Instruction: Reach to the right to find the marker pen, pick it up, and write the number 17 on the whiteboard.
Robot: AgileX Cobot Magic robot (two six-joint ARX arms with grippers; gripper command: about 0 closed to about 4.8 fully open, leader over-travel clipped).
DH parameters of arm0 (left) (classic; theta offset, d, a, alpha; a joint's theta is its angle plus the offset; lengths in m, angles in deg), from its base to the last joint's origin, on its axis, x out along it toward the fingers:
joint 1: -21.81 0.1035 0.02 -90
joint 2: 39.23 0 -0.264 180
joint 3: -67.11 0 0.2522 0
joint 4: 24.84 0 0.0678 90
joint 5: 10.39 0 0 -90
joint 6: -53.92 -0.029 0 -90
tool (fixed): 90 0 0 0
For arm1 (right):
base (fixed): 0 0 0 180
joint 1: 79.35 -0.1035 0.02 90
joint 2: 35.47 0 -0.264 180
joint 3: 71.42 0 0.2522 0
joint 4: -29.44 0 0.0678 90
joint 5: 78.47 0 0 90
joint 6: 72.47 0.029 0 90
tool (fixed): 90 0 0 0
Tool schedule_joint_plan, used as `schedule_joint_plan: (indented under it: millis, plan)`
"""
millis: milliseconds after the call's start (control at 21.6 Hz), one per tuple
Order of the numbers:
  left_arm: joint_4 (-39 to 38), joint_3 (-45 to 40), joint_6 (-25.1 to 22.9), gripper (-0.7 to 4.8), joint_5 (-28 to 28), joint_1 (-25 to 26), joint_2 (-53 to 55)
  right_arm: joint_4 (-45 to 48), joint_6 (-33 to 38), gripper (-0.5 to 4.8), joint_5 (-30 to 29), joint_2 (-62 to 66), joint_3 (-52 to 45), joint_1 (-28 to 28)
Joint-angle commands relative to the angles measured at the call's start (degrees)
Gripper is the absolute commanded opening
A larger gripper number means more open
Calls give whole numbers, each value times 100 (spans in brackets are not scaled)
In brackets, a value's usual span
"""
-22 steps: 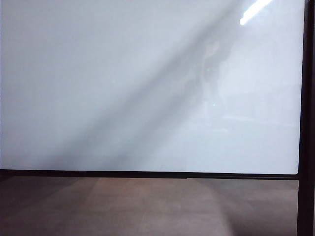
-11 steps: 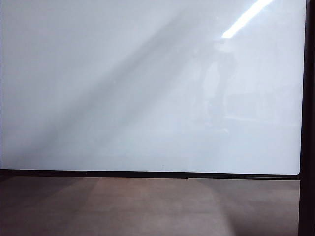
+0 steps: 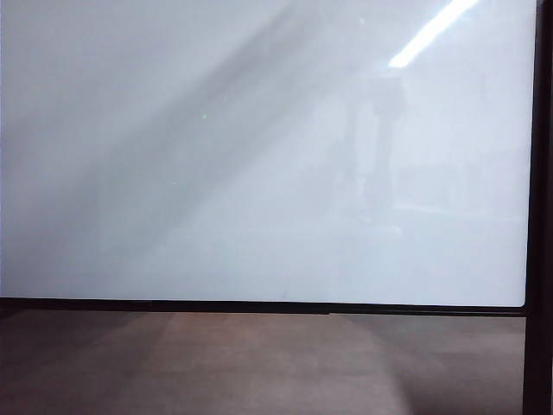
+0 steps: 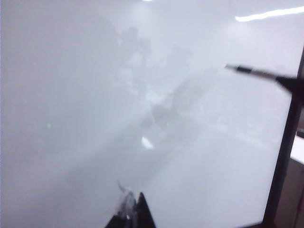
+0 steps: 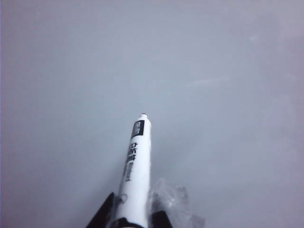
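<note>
— Since the earlier exterior frame, what has moved?

— Only reflections: the grey band on the whiteboard [image 3: 259, 156] has slid left and the bright ceiling streak has lengthened. No arm shows in that view.

— And the right gripper [image 5: 128, 216]?

— Its dark fingers [image 5: 102, 213] are clamped on the marker pen [image 5: 135, 166], a white barrel with black lettering, tip pointing at the board but apart from it.

— The left gripper [image 4: 130, 213]?

— Just the finger tips show, close together; I cannot tell whether they are closed. They face the whiteboard, whose black frame runs nearby. A thin pen-like shape [image 4: 256, 72] juts in from that side.

— Below the board?

— A brownish-grey floor.
</note>
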Motion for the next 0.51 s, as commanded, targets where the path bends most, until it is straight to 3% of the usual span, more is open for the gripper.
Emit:
schedule_joint_plan:
  millis: [46,510]
  plan:
    - [168,356,-13,-5,-11,4,352,164,-31,-4,-101,358,457,-160]
    - [278,546,-13,-5,-9,7,542,422,-98,-4,-94,1088,1093,-192]
